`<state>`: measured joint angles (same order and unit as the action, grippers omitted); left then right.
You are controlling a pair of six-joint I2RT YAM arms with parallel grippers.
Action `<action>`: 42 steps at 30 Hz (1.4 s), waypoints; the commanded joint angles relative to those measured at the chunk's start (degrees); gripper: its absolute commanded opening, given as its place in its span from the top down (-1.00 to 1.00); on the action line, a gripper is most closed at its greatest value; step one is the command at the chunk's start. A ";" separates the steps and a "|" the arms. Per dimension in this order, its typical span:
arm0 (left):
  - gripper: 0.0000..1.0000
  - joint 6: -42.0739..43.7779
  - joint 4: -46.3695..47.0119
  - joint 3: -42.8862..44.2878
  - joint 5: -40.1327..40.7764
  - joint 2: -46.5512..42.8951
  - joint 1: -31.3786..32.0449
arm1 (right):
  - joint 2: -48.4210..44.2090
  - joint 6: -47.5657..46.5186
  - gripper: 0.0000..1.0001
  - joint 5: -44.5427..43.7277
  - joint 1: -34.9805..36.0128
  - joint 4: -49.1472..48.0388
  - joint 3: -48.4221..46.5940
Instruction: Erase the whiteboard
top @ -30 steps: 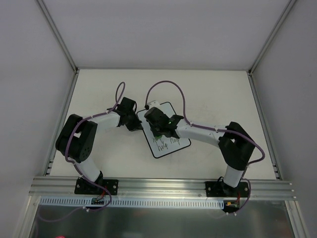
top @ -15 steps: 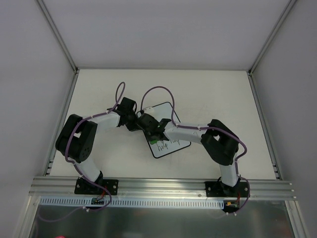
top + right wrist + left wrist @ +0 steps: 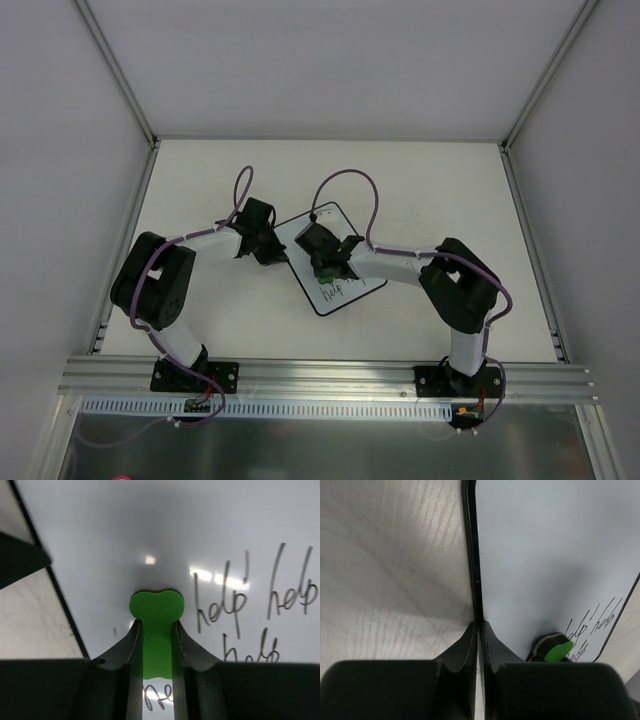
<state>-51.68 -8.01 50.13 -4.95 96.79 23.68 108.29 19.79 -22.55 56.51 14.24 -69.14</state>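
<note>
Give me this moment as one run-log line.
left gripper: shut, tips at whiteboard edge | right gripper: shut on green eraser, on board | writing: not yet erased

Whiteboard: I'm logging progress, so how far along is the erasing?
Done: not yet, though most of the whiteboard looks blank in the left wrist view. In hand: the right gripper is shut on the green eraser, set against the board, while the left gripper sits shut at the board's black edge. Left: several handwritten help words beside the eraser, not yet wiped.
</note>
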 commanded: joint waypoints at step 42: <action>1.00 5.27 -10.27 -4.60 6.27 2.52 0.22 | 1.04 -5.98 0.99 3.55 -5.18 11.51 -9.15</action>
<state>-50.26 -6.87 49.34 -4.67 96.29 23.68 110.83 18.26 -21.26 49.76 22.22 -75.00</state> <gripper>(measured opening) 0.017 0.228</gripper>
